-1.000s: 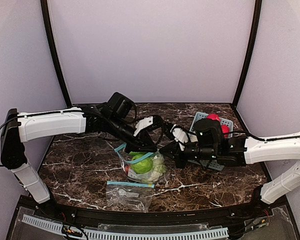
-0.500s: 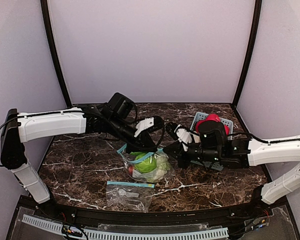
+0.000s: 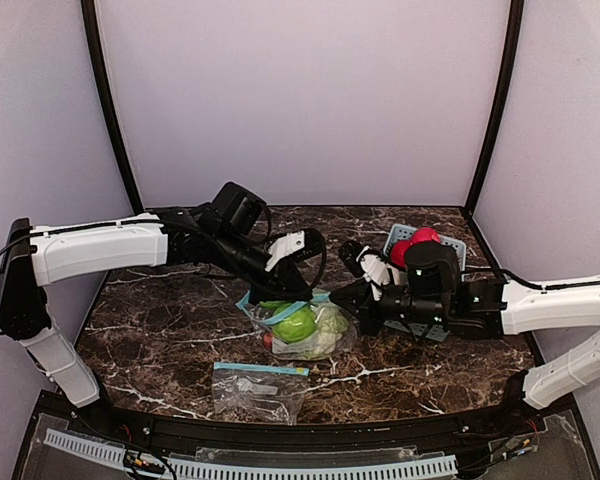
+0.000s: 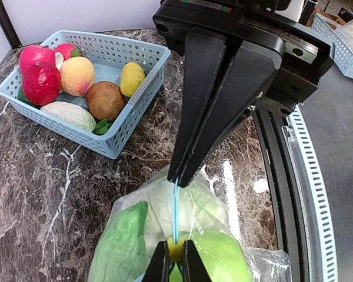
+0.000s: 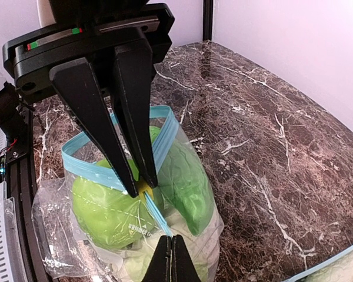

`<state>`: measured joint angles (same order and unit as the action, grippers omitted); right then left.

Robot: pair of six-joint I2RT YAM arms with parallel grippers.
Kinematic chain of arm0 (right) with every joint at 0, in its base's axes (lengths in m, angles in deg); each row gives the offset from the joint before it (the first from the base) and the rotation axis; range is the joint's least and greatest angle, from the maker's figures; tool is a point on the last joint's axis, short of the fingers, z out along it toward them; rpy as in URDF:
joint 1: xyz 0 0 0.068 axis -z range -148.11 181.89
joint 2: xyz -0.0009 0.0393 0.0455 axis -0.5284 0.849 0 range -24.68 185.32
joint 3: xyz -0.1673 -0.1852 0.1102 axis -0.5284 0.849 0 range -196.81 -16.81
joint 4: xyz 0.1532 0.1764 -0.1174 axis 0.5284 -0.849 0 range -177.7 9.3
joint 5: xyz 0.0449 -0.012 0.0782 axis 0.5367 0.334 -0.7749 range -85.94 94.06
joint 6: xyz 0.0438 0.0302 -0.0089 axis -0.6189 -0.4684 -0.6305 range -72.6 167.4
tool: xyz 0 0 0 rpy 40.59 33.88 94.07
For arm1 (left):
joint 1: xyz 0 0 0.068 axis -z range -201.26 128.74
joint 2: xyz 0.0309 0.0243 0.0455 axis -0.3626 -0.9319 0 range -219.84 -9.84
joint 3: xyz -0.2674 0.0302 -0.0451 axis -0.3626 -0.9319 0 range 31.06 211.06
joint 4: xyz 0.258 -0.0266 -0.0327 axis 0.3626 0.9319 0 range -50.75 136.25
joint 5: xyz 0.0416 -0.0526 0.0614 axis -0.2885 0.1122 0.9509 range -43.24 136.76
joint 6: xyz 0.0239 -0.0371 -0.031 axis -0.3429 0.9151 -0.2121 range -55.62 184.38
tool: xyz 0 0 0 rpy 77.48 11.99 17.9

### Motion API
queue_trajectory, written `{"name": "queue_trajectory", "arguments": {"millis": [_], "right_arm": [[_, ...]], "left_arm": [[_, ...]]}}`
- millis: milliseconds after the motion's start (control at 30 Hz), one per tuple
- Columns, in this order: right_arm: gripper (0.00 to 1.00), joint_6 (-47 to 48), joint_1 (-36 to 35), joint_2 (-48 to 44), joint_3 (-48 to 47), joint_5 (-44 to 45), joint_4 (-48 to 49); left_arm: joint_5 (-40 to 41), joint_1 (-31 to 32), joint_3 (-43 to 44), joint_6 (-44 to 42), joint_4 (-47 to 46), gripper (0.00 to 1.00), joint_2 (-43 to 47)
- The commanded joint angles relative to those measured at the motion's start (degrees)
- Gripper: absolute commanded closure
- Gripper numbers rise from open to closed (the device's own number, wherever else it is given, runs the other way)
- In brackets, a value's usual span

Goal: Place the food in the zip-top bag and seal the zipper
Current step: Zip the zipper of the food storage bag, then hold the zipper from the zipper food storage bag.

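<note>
Overhead, two wrist close-ups — shared bag (image 3: 302,330)

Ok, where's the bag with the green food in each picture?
Top external: the filled bag sits in the centre, between the two arms, with an empty bag nearer the arm bases.
Left wrist: bottom centre, lower right of the blue basket.
Right wrist: lower left, filling much of that side.
Shared landmark: the blue zipper strip along the bag's mouth shows in all three views.
</note>
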<state>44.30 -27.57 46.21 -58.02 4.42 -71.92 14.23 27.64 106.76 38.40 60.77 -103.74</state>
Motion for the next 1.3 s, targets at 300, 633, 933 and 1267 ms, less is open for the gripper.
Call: {"name": "queue_trajectory", "arguments": {"millis": [300,633,933,1267], "right_arm": [[0.68,-1.2,2.2,1.0,-0.2,-12.3,3.4],[0.36,-4.7,3.1,3.0,1.9,-13.5,9.3],[0.47,-4.5,3.2,7.8,-0.9,-16.1,9.2],[0.51,-3.9,3.4,10.5,-4.0,-19.6,6.5]], "left_arm": [[-8.8,-2.0,-4.6,4.9,1.0,0.99,3.3],[-10.3,-2.0,-6.9,6.0,-1.1,0.99,3.8],[-10.5,-2.0,-7.2,6.3,-1.5,0.99,4.4],[-11.8,-2.0,-7.6,7.5,-3.0,0.99,4.8]]}}
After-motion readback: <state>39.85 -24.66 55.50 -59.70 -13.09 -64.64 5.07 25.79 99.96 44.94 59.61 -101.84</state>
